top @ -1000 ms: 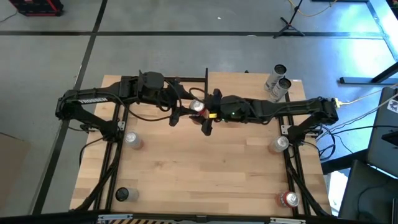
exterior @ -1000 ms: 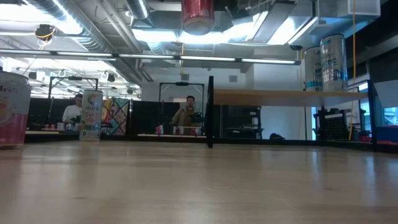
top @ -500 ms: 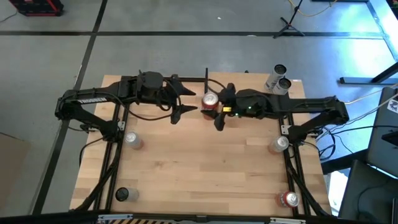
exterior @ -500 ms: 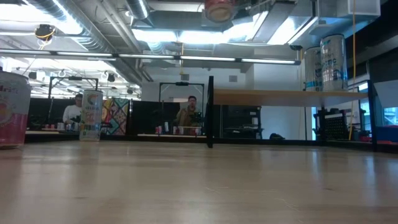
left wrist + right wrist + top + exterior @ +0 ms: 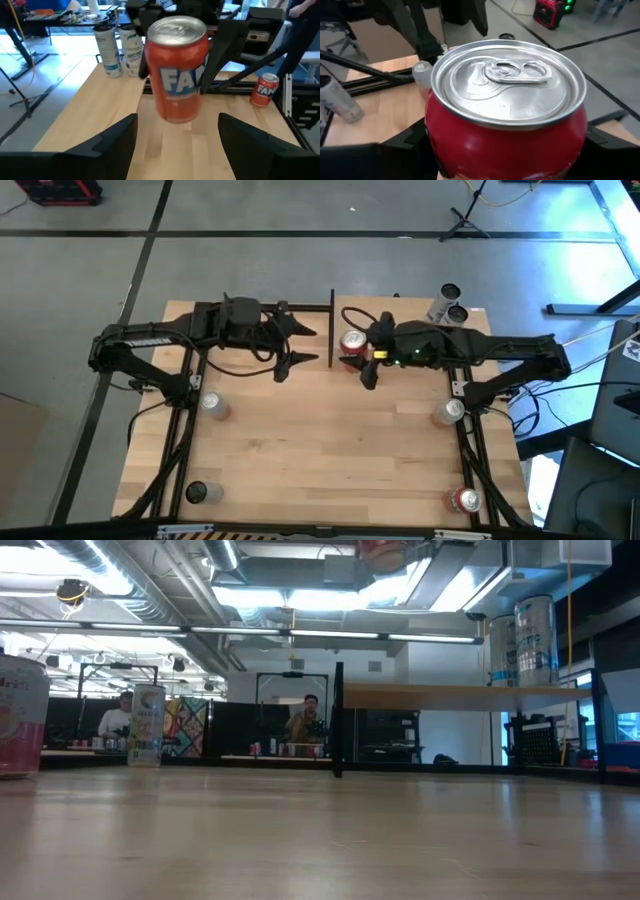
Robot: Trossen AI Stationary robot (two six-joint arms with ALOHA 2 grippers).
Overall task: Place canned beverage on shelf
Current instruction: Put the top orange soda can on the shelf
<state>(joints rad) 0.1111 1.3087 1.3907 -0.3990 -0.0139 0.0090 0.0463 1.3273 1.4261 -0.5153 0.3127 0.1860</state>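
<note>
I saw the right gripper [image 5: 352, 350] clamped on the red can [image 5: 351, 341], one finger [image 5: 400, 145] on each side of it. It held the can upright, high above the bench [image 5: 320, 440], near the back middle. The can was just beside the left end of the shelf [image 5: 465, 695], which already had two tall silver cans [image 5: 447, 306] on it. My left gripper [image 5: 300, 345] was spread wide, apart from the can and facing it, holding nothing.

Spare cans [image 5: 211, 404] on table [image 5: 320, 450]; two people [image 5: 305, 724] beyond.
</note>
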